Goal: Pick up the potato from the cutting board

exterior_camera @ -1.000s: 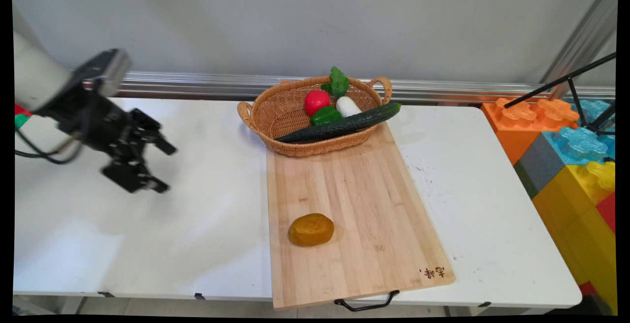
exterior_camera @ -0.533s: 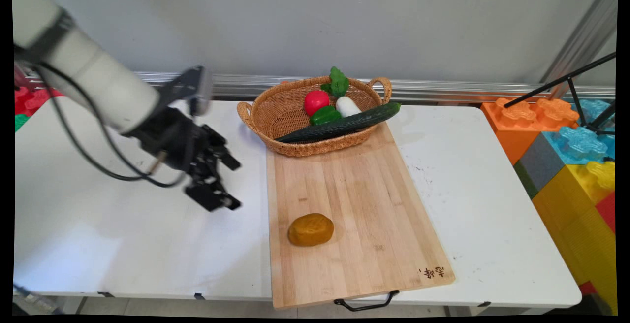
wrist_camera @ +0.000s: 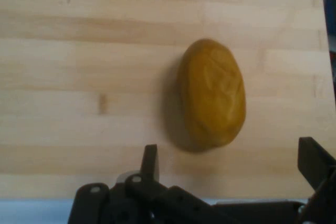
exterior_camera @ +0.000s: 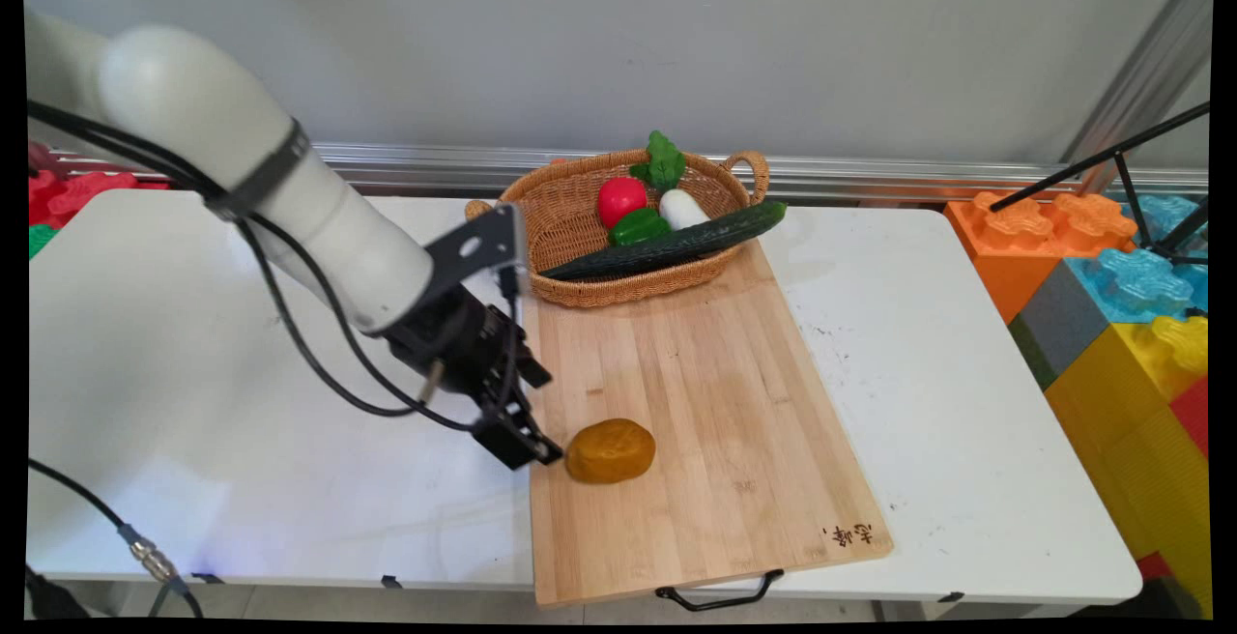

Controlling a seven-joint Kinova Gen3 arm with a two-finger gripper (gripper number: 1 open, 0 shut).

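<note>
Gripper [exterior_camera: 534, 421] [wrist_camera: 231, 166] spread wide, empty, lower centre of frame, just left of brown potato [exterior_camera: 611, 450] [wrist_camera: 211, 94]. Potato lies on wooden cutting board [exterior_camera: 696, 392] [wrist_camera: 79, 51], near its left edge. Wicker basket [exterior_camera: 556, 218] of vegetables at board's upper end.

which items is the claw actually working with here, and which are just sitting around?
In play:
- claw, open, fingers just short of the near end of the potato
- potato, lying on the cutting board, not gripped

Lying about:
- wicker basket at the board's far end
- cucumber across the basket
- tomato, green pepper, white radish inside
- toy blocks on the right
</note>
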